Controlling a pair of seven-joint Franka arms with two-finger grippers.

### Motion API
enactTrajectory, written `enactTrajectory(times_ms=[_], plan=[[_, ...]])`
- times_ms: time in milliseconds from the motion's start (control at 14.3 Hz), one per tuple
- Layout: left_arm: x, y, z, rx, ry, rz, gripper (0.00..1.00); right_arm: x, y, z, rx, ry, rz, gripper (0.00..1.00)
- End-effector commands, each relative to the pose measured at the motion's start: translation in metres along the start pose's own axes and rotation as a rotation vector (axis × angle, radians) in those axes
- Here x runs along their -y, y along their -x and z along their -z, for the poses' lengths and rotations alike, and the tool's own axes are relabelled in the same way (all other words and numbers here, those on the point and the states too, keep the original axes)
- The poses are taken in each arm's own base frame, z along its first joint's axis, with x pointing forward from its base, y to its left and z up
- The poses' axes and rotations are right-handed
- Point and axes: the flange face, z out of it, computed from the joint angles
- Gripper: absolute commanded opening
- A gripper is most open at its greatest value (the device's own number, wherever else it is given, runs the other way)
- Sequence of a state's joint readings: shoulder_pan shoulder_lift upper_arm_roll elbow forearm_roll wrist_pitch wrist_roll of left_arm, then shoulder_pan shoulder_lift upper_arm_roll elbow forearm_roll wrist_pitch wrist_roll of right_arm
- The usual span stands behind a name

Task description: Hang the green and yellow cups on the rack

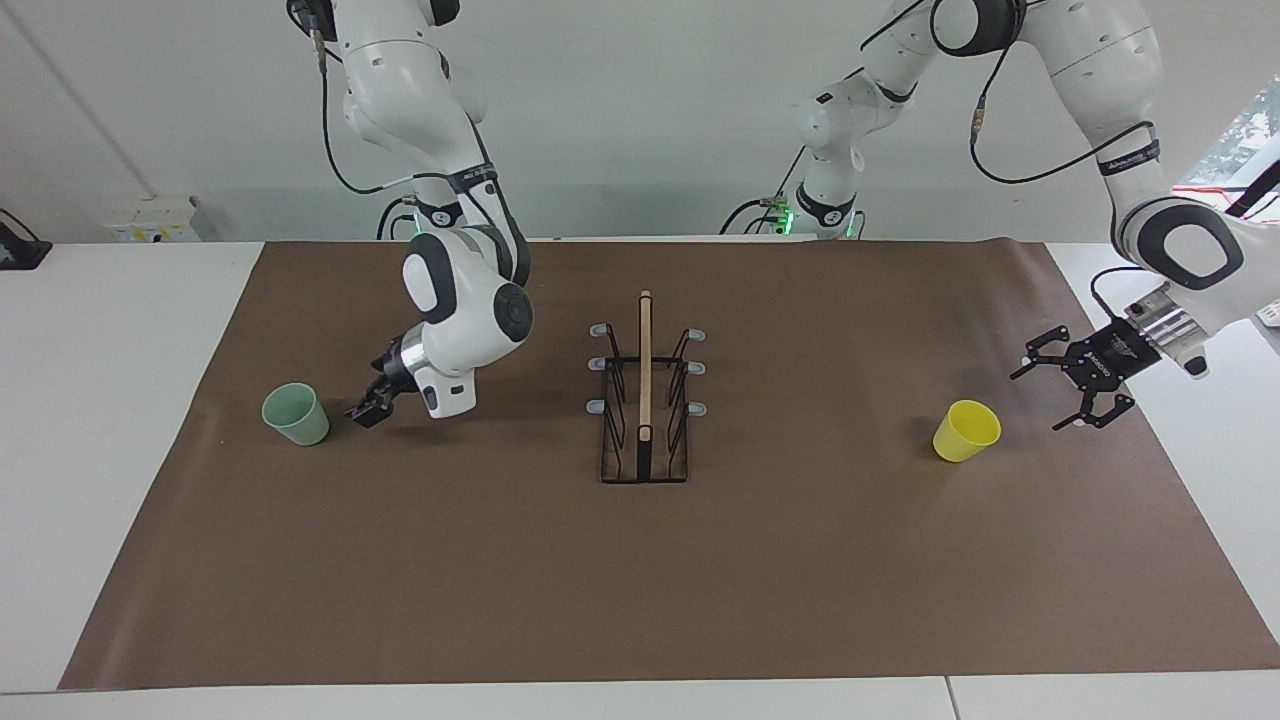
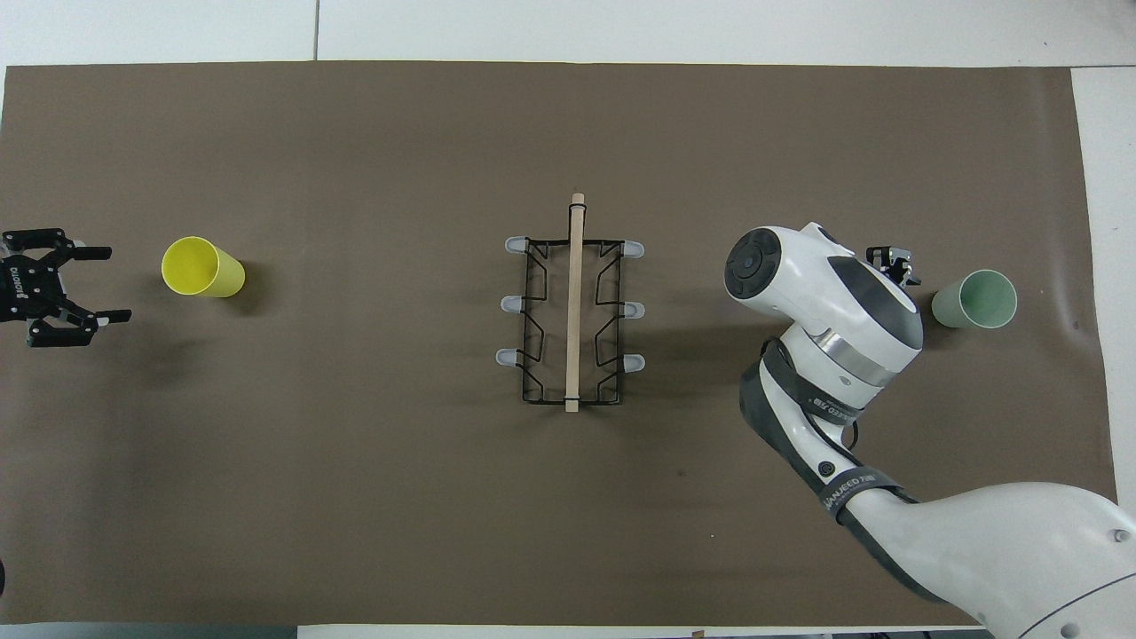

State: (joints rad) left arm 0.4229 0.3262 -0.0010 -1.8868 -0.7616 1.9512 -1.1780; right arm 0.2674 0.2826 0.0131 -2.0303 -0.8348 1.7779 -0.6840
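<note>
Bare prongs on the rack (image 1: 644, 400), mid-table: nothing hung yet. Green cup (image 1: 296, 413) stands toward the right arm's end, right gripper (image 1: 368, 410) just beside it, jaw state unclear. Yellow cup (image 1: 966, 430) stands toward the left arm's end; left gripper (image 1: 1064, 392) near it, jaws spread, empty.
</note>
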Motion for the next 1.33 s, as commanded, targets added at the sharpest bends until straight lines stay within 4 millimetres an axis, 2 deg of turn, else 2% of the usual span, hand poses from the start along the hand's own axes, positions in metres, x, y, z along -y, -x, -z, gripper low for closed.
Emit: enactTrajectory(times_ms=[0,140,279,419,629,769,838,1048,1258], plan=[[0.04,0.005,-0.038,-0.018,0.06,0.068,1.0,0.016,0.002,-0.022,0.017,0.081,0.08,1.0],[0.043,0.005,-0.049,-0.008,0.085,0.093,1.0,0.025,-0.009,-0.032,0.065,0.109,0.13,1.0],[0.042,0.003,-0.057,0.003,0.106,0.115,1.0,0.024,-0.008,-0.042,0.09,0.143,0.155,1.0],[0.041,0.004,-0.067,0.019,0.14,0.144,1.0,0.024,-0.002,-0.066,0.121,0.19,0.173,1.0],[0.044,0.007,-0.09,0.012,0.17,0.17,1.0,0.022,-0.004,-0.089,0.156,0.239,0.174,1.0],[0.044,0.013,-0.102,0.015,0.188,0.178,1.0,0.024,-0.006,-0.093,0.166,0.29,0.211,1.0],[0.042,0.008,-0.106,0.006,0.198,0.188,1.0,0.024,-0.005,-0.097,0.162,0.302,0.216,1.0],[0.044,0.018,-0.116,0.006,0.195,0.178,1.0,0.021,0.002,-0.112,0.185,0.329,0.238,1.0],[0.042,0.022,-0.114,0.011,0.196,0.171,1.0,0.018,0.009,-0.122,0.194,0.34,0.247,1.0]])
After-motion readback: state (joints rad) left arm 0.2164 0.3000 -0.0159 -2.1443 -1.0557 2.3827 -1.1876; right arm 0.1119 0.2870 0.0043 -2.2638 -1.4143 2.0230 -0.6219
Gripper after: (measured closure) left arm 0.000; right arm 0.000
